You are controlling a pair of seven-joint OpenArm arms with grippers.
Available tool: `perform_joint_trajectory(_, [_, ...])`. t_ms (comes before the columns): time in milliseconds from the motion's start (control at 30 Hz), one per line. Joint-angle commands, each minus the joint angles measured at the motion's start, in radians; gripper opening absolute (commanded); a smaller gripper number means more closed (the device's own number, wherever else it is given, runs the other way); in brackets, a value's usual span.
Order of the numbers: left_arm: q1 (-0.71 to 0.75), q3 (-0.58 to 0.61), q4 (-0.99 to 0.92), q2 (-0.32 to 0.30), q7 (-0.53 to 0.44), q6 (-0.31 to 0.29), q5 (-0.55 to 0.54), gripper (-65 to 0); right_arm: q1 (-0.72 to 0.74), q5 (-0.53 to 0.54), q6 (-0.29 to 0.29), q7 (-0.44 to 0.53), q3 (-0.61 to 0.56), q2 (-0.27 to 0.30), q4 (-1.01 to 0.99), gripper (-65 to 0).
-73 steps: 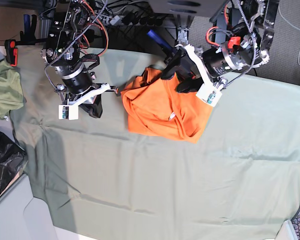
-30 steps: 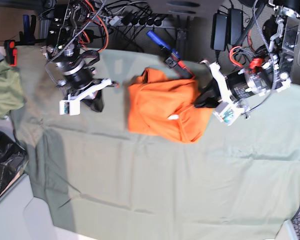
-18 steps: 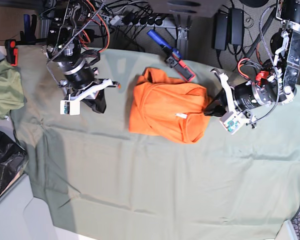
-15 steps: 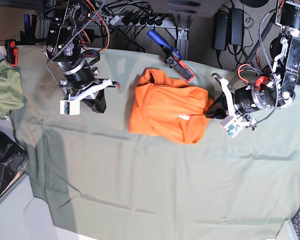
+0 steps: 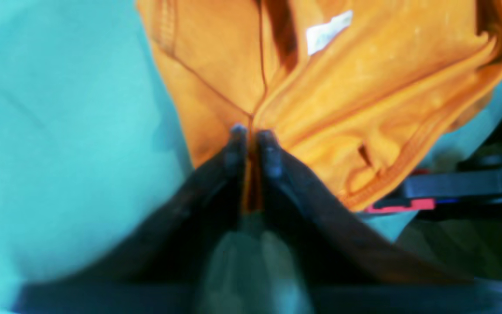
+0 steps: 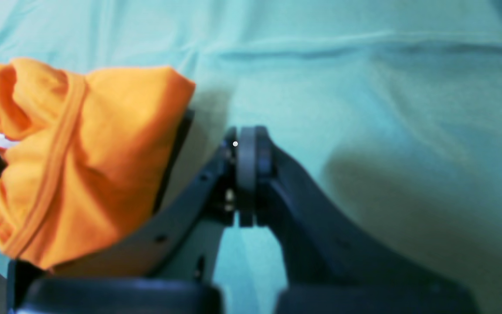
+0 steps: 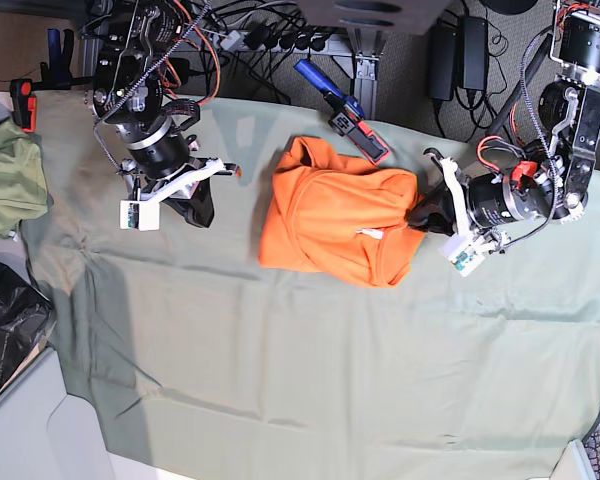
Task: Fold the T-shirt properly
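Note:
The orange T-shirt [image 7: 330,220] lies bunched in a rough folded heap on the sage-green table cloth [image 7: 320,380], with its white tag [image 7: 368,233] showing. My left gripper [image 7: 420,215] is at the heap's right edge. In the left wrist view its fingers pinch a fold of the T-shirt [image 5: 364,87], and a thin strip of orange sits inside the left gripper [image 5: 253,133]. My right gripper [image 7: 195,205] hovers left of the heap, apart from it. In the right wrist view the right gripper [image 6: 246,135] is shut and holds nothing, with the T-shirt [image 6: 103,131] to its left.
A blue and red clamp tool [image 7: 350,120] lies just behind the heap at the far edge. A green cloth bundle [image 7: 5,175] and a black bag [image 7: 5,330] sit at the left. Cables and power bricks hang beyond the far edge.
My left gripper has moved to the T-shirt's right edge and down toward the table, with the heap still in much the same place. The right arm has barely moved.

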Motion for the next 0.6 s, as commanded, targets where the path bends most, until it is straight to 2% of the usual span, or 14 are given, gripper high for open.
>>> perform_joint_trajectory(0, [-0.013, -0.005, 0.015, -0.006, -0.014, -0.024, -0.019, -44.7, 0.007, 0.014, 0.104, 0.019, 0.004, 0.008, 0.016, -65.0])
perform_joint_trajectory(67, [-0.013, -0.007, 0.015, -0.013, -0.014, -0.024, -0.018, -39.4, 0.007, 0.014, 0.104, 0.019, 0.004, 0.008, 0.016, -65.0])
perform_joint_trajectory(333, [-0.013, -0.048, 0.039, -0.133, 0.008, -0.024, -0.080, -39.4, 0.016, 0.011, 0.104, 0.024, 0.004, 0.016, 0.016, -65.0])
perform_joint_trajectory(567, [0.034, -0.103, 0.135, -0.197, 0.058, -0.024, -0.210, -39.9, 0.056, -0.003, 0.103, 0.039, 0.004, 0.022, 0.016, -65.0])
